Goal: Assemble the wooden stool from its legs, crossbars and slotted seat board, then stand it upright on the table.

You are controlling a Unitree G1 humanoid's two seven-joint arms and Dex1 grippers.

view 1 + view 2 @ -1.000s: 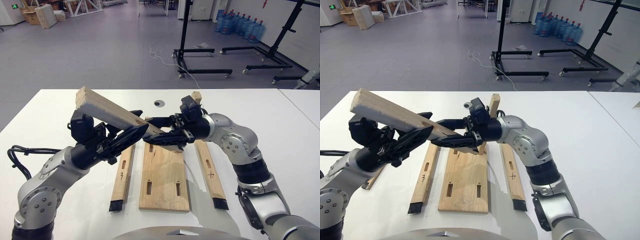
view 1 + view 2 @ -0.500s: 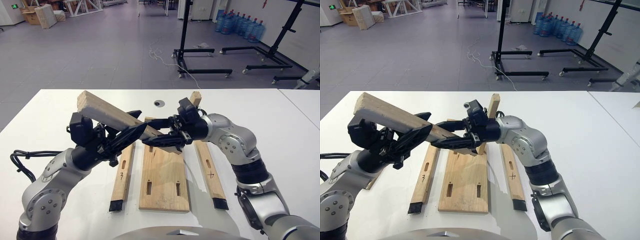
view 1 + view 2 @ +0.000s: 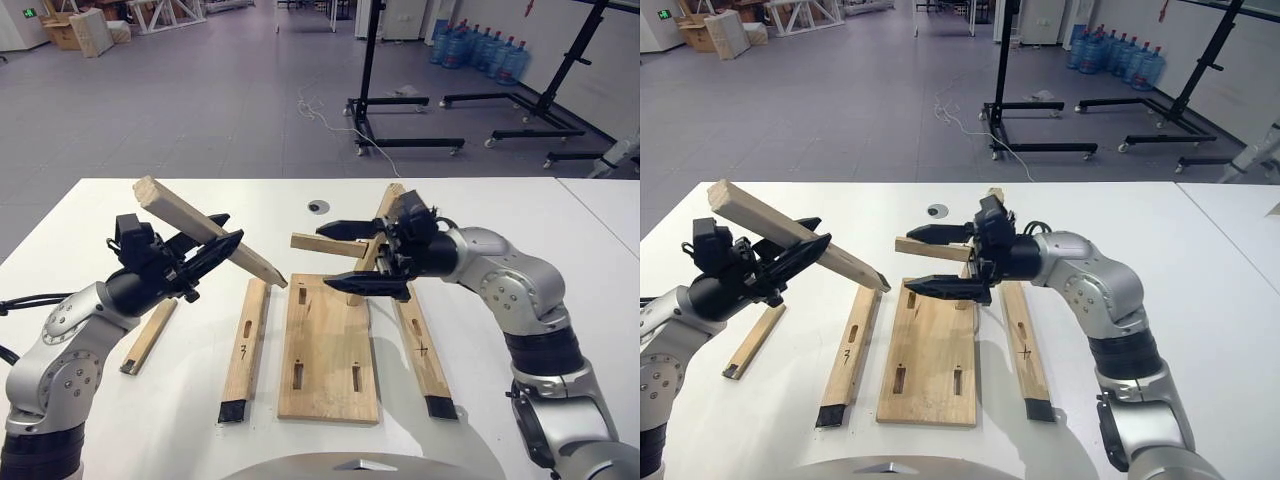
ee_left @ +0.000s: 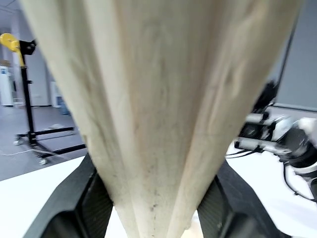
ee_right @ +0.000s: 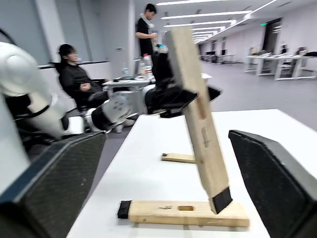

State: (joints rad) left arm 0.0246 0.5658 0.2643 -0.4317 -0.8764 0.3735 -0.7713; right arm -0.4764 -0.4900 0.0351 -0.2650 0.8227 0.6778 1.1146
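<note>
Near the table's (image 3: 560, 230) left edge the left gripper (image 3: 222, 250) clamps a leg (image 3: 255, 265), hiding its middle; the leg slants down toward the seat board (image 3: 325, 370). Spread wide, the right gripper (image 3: 330, 257) half-hides a crossbar (image 3: 312, 243).

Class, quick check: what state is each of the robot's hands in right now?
Left hand: closed on a wooden leg, held up in the air.
Right hand: open, holding nothing.

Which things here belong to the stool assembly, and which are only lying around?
Belong: seat board; raised leg; left flat leg; right flat leg; tilted leg; lifted crossbar; short crossbar.
Lying about: black stands; water bottles; boxes.
</note>
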